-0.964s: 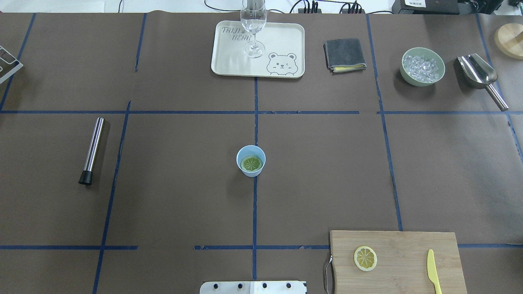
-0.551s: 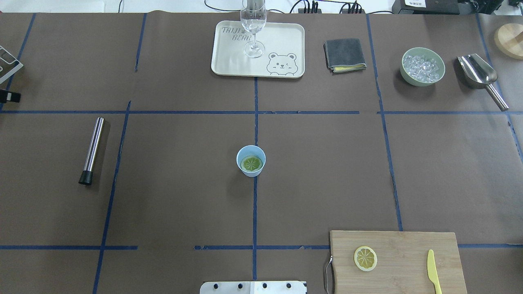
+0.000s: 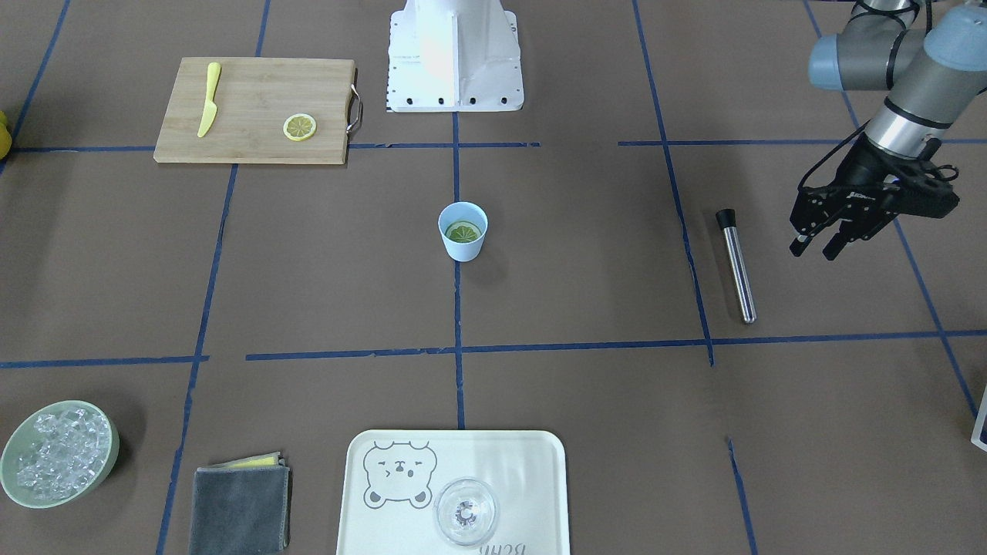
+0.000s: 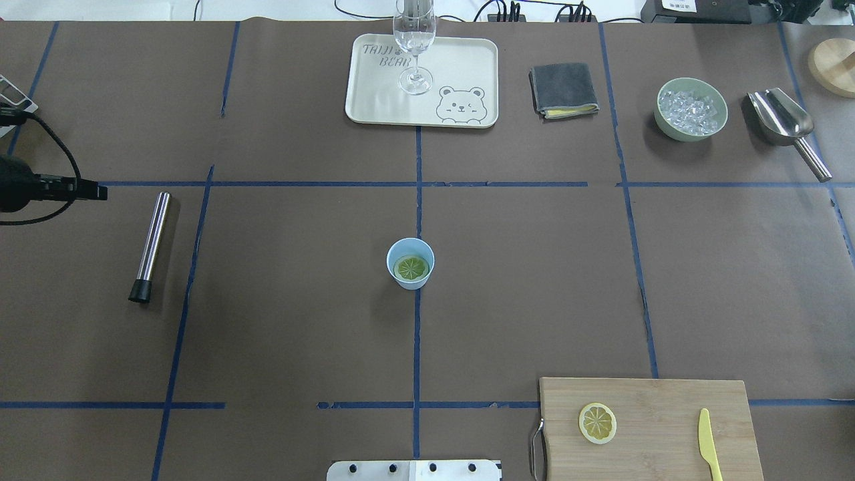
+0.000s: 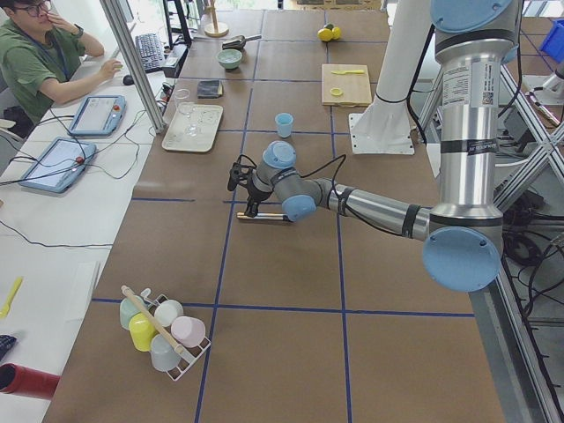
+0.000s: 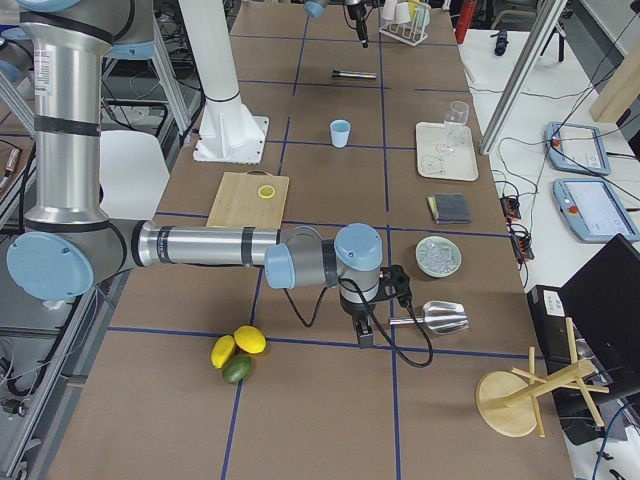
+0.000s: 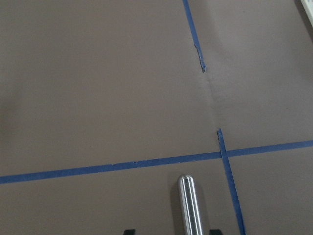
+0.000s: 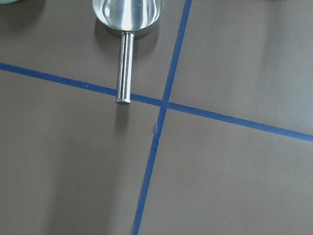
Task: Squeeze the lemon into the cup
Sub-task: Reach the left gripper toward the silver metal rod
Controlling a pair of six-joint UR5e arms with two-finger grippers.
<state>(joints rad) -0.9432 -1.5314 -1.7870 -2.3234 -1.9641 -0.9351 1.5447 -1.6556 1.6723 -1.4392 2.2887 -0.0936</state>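
Observation:
The light-blue cup [image 4: 409,283] stands at the table's centre, and a lemon slice [image 4: 411,268] lies flat inside it. A second lemon slice [image 4: 597,422] rests on the wooden cutting board [image 4: 668,401]. My left gripper [image 3: 813,248] hovers open at the table's left side, far from the cup [image 3: 463,248], just beyond a steel rod with a black tip [image 3: 736,266]. The left wrist view shows that rod's [image 7: 190,208] end low between the jaws. My right gripper [image 6: 362,335] shows only in the exterior right view, beside the metal scoop; I cannot tell its state.
A cream tray [image 4: 461,67] with a wine glass [image 4: 415,40], a folded grey cloth [image 4: 563,89], a green bowl of ice [image 4: 691,109] and a metal scoop [image 4: 781,120] line the far side. A yellow knife [image 4: 708,444] lies on the board. A person sits beyond the table's far side.
My left gripper has come into the overhead view from the left edge and moved right, toward the steel rod. The cup and both slices stay put.

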